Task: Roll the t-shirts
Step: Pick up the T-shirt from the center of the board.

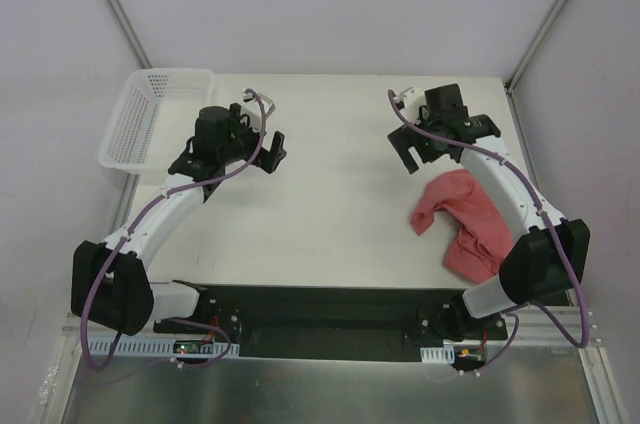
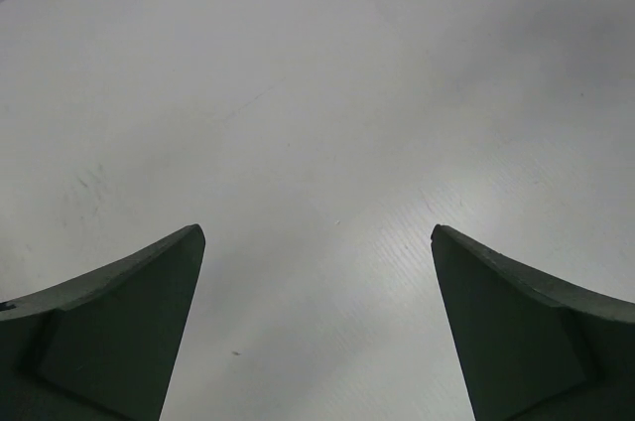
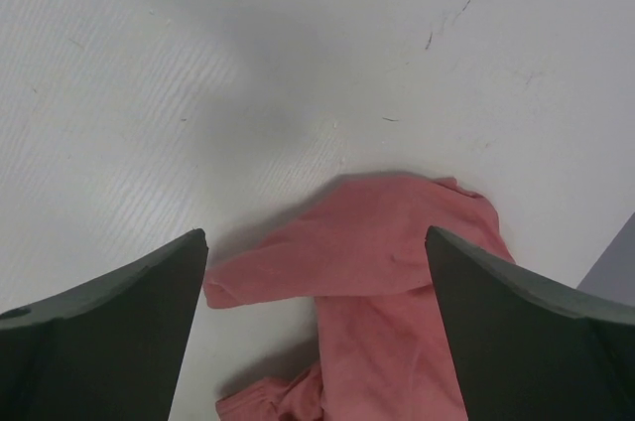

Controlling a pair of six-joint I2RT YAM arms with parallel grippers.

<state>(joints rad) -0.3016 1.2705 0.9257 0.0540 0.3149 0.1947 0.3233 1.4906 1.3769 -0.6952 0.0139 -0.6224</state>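
**A:** Right arm's fingers (image 3: 109, 322): spread as wide as they go, with nothing between them. Left arm's fingers (image 2: 119, 332): the same, wide apart and empty, with only bare white tabletop (image 1: 330, 214) under them.

**B:** And the shirt?

**A:** The plain salmon-red cotton t-shirt (image 1: 465, 229) lies in a crumpled heap on the right side of the tabletop, against the right forearm and towards the near edge. The right fingers hang just beyond its far end. From the wrist, a sleeve-like flap pokes out to the left, and the bulk trails back underneath.

**B:** Left arm?

**A:** Well apart from the cloth, over by the white perforated plastic basket (image 1: 150, 124) at the far-left corner.

**B:** So rolling hasn't started.

**A:** In my judgement, no. The shirt needs laying flat first, and the heap is too bunched to roll as it lies.

**B:** How would you go about it?

**A:** Bring the right fingers low and pinch one outer edge, taking a single layer rather than the whole wad. Draw it towards the open middle of the tabletop, clear of the forearm. Then the left arm comes across to take the opposite edge and tension it. The fabric looks thin, so a shallow pinch could slip. I can't tell hem from collar in that heap.
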